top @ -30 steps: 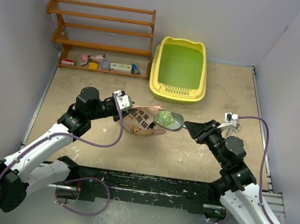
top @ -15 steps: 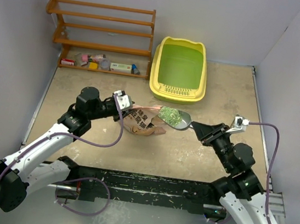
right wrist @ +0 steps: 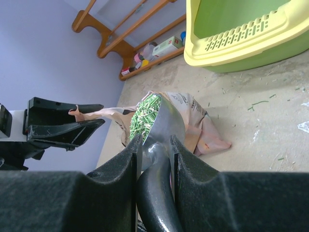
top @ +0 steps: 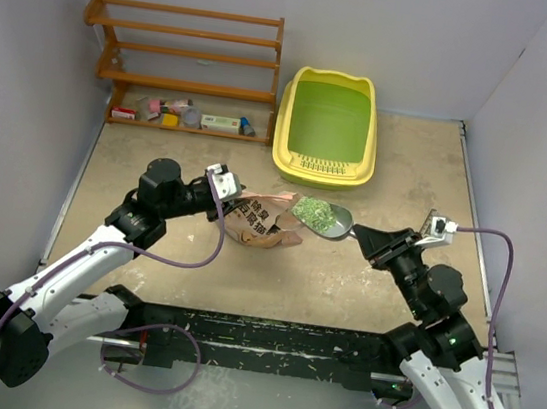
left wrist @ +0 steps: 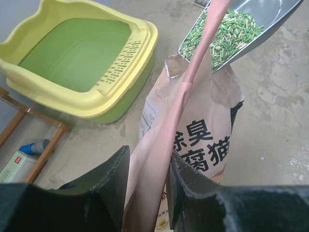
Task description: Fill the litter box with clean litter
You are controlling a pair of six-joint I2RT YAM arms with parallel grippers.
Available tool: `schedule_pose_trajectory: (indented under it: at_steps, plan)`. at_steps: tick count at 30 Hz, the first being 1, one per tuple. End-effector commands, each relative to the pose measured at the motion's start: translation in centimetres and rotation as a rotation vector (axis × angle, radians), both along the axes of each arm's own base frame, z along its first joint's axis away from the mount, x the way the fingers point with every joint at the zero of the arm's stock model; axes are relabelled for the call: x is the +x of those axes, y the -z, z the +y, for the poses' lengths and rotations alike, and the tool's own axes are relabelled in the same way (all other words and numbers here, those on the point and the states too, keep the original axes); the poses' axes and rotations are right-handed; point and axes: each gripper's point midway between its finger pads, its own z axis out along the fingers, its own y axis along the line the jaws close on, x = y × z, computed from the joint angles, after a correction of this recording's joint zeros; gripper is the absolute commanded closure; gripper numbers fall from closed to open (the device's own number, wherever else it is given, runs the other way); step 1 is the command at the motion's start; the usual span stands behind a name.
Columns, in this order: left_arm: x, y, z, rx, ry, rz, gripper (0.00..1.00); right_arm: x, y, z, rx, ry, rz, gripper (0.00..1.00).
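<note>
The yellow litter box (top: 321, 171) with a green floor stands at the back centre; it shows in the left wrist view (left wrist: 82, 104) and the right wrist view (right wrist: 231, 50). Its floor looks bare. My left gripper (top: 223, 190) is shut on the rim of the pink printed bag (top: 256, 224), holding it open (left wrist: 159, 159). My right gripper (top: 374, 243) is shut on the handle of a grey metal scoop (top: 327, 220). The scoop (right wrist: 166, 128) is heaped with green and pale litter pellets (top: 309, 210) and hangs just above the bag's mouth (left wrist: 217, 34).
A wooden shelf rack (top: 187, 57) stands at the back left with small items on its lowest shelf (top: 179, 115). Loose pellets lie scattered on the floor near the box (right wrist: 260, 102). Pale walls close in left, right and behind.
The scoop with its litter has risen out of the bag and moved a little right and toward the box. The right arm has drawn back to the right. The left arm has not moved.
</note>
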Motion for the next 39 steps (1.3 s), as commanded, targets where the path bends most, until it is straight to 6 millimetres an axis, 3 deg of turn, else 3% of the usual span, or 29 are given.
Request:
schedule_pose_trajectory:
  at_steps: [1,13,39]
  plan:
    - [0.2,-1.8,-0.3,-0.041,0.008,-0.051,0.62,-0.5,-5.8,-1.1,0.09,0.038,-0.156,1.0]
    - [0.2,-1.6,-0.3,-0.039,0.009,-0.044,0.62,1.7,-6.7,-1.6,0.147,0.131,-0.189,1.0]
    - [0.6,-1.0,-0.4,-0.027,0.007,-0.033,0.61,8.5,-9.3,-2.6,0.078,0.36,-0.252,1.0]
